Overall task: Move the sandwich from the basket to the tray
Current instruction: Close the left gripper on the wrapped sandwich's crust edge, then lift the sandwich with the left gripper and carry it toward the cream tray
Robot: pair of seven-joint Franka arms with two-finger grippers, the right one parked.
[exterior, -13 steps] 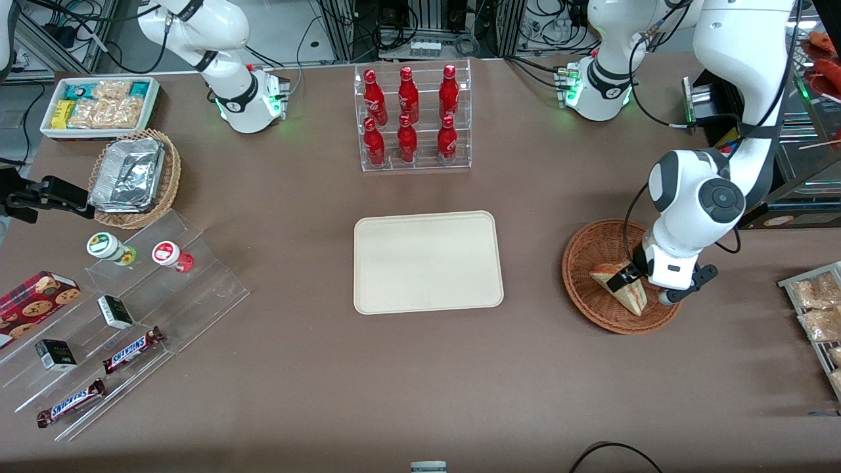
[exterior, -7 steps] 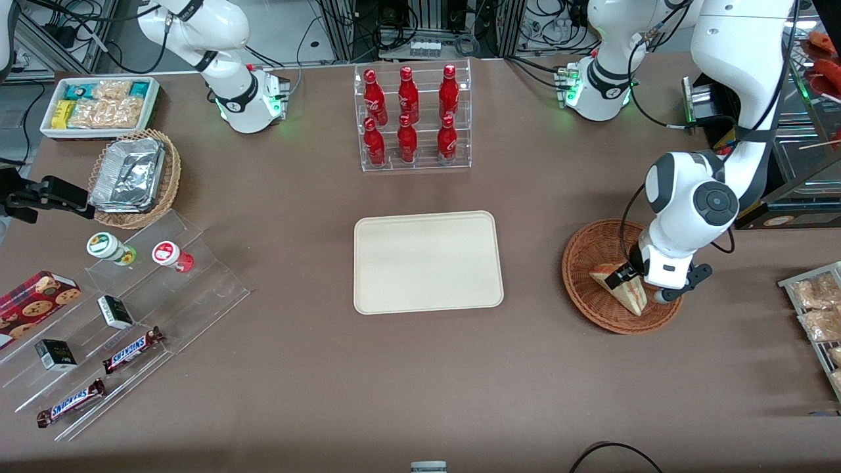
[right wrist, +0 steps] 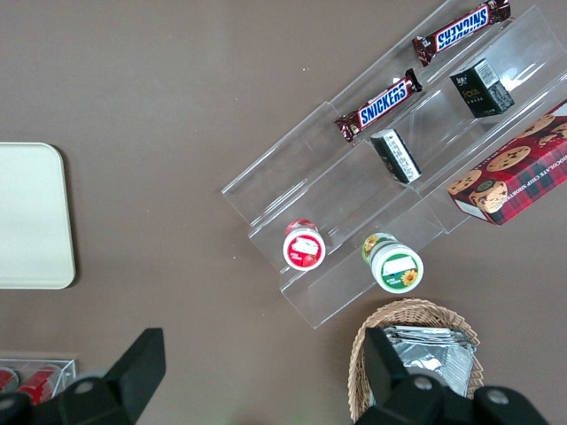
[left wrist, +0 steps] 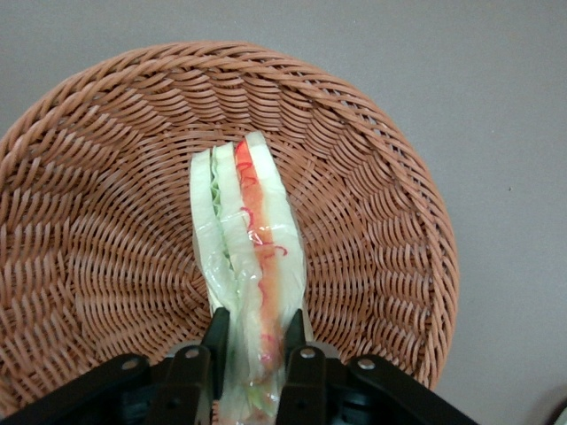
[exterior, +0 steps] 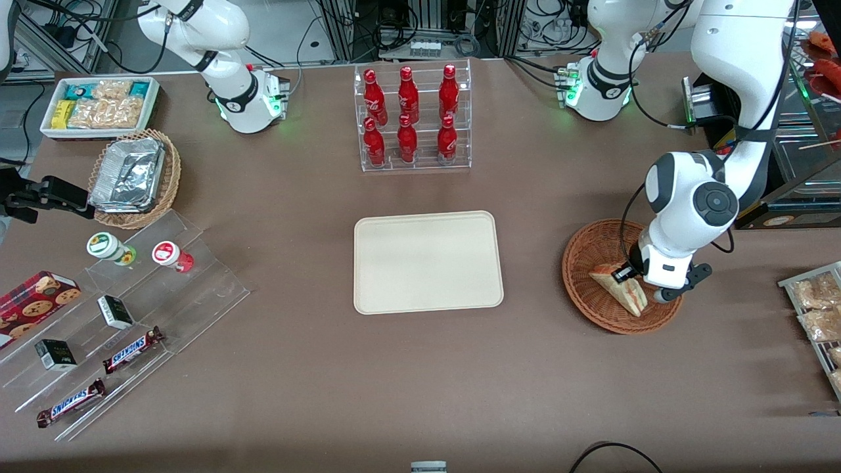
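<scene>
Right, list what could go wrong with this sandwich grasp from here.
1. The end effector pinches only one end of the sandwich, so the long free part may sag or swing when lifted.
2. The soft layers could squash or slide out between the fingers.
3. The sandwich sits low in the basket; moving sideways toward the tray too early could catch the rim and drag the basket.

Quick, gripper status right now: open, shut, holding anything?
Left gripper: shut on the sandwich, one finger on each side of it, over the basket; the tray holds nothing yet.
</scene>
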